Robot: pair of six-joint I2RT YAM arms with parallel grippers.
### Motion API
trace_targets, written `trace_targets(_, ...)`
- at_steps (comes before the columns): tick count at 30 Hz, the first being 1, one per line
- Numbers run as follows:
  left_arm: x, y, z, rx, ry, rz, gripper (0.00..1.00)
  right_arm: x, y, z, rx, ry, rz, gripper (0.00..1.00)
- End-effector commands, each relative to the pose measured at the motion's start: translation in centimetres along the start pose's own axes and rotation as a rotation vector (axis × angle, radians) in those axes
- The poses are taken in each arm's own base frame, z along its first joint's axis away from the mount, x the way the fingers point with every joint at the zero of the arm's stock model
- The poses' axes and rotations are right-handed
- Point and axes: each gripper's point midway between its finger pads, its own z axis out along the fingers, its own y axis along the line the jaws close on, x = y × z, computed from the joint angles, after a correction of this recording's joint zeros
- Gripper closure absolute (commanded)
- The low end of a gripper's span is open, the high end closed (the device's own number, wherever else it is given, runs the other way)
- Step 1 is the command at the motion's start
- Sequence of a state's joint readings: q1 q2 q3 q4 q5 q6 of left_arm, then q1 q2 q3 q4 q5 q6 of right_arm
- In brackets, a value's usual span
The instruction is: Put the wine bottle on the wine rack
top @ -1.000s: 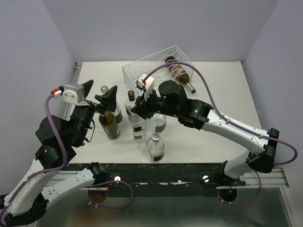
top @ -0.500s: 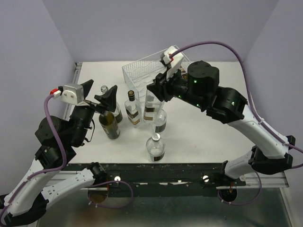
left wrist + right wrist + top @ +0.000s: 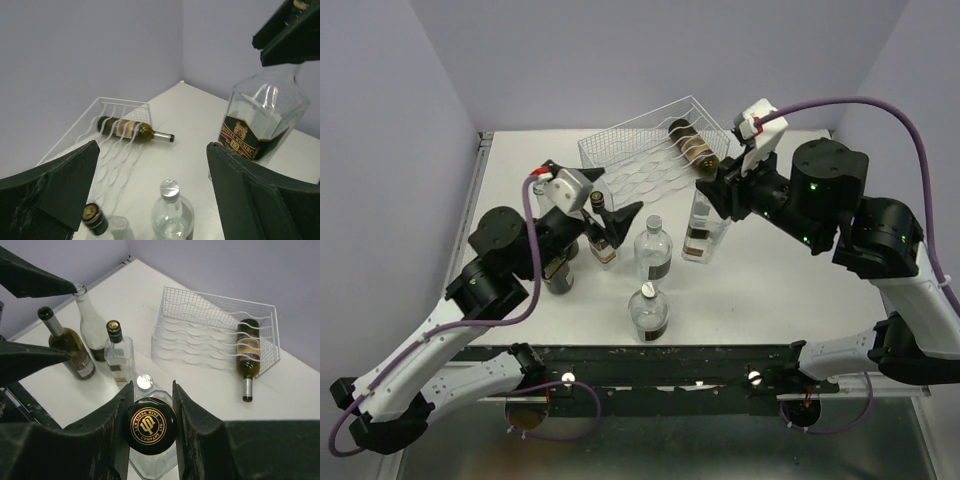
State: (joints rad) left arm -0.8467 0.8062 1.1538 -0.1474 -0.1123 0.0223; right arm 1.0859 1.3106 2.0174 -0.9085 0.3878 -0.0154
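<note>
Right hand (image 3: 151, 399): closed on the wine bottle (image 3: 703, 228) just under its black cap, one finger on each side.
Wine bottle: clear glass, dark label, upright, near the front right corner of the wine rack (image 3: 630, 150).
Wine rack: at the far side of the desk (image 3: 760, 290), with a green bottle (image 3: 692, 146) lying at its right end.
Left hand (image 3: 610, 200): spread wide, holding nothing.

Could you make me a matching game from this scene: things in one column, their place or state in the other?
1. rack
2. green bottle
3. square bottle
4. left gripper

A. open
B. gripped at its cap by the right gripper
C. lying in the rack
D. white, at the table's back

Pairs: 1-D, 2-C, 3-B, 4-A.
</note>
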Motion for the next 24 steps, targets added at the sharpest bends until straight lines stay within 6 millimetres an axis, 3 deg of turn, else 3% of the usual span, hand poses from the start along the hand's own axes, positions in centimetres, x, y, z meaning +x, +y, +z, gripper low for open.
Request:
trace_targets(1, 1.6, -7.2, 2.1, 0.389, -0.023, 0.013, 0.01, -1.0, -2.8, -4.0, 0.082, -0.067, 0.080, 1.00)
trace_targets(7, 5.3, -12.1, 1.3, 0.702, -0.023, 0.068, 0.01, 3.3, -2.3, -6.8, 0.013, 0.028, 0.119, 1.00)
trace_targets(12, 6.5, -15.7, 0.1, 0.932, -0.052, -0.055, 0.01, 5.5, -1.2, -8.8, -0.080, 0.051, 0.165, 0.99)
trace_targets(17, 7.2, -17.2, 1.5, 1.007, -0.027, -0.187, 0.01, 5.9, -0.8, -9.9, -0.120, 0.037, 0.209, 1.00)
trace_targets(24, 8.3, -19.1, 2.7, 1.060, 0.030, -0.309, 0.01, 4.7, -0.5, -10.2, -0.150, -0.008, 0.212, 1.00)
